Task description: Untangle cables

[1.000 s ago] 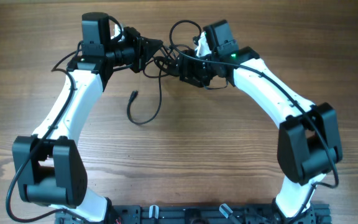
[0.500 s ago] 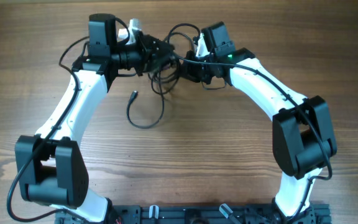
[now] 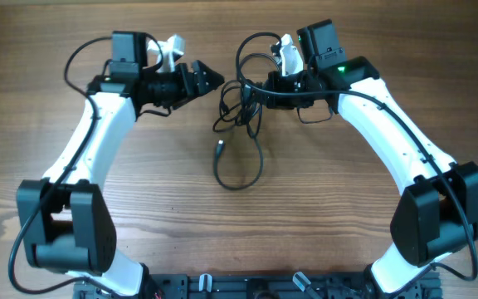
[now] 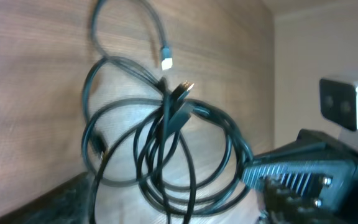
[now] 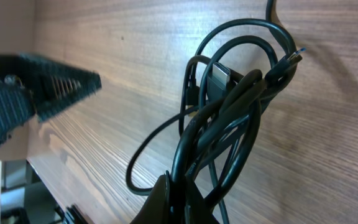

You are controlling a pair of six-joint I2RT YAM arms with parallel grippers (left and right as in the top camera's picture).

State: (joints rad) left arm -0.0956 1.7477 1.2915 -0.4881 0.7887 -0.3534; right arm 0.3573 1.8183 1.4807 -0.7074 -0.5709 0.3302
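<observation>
**A:** Black cord first, nearest the arm bases. What lies there?

**B:** One strand of the cables (image 3: 241, 112) trails toward the bases in an open loop. It lies flat on the wooden table (image 3: 330, 216) and curls back up to a loose plug end (image 3: 220, 147).

**A:** And beyond the loop?

**B:** The knotted part, several turns crossing one another. It sits between the two arms, closer to the right one. In the right wrist view, two more plug tips poke out of the tangle.

**A:** Who has hold of it?

**B:** The right gripper (image 3: 254, 90). Its fingers (image 5: 157, 208) pinch a few strands where they bunch together. I cannot tell whether the knot rests on the wood or hangs just above it.

**A:** And the other arm?

**B:** The left gripper (image 3: 210, 79) points at the tangle from the left, near it but apart. Its tips are pressed together into a point with nothing between them.
</observation>
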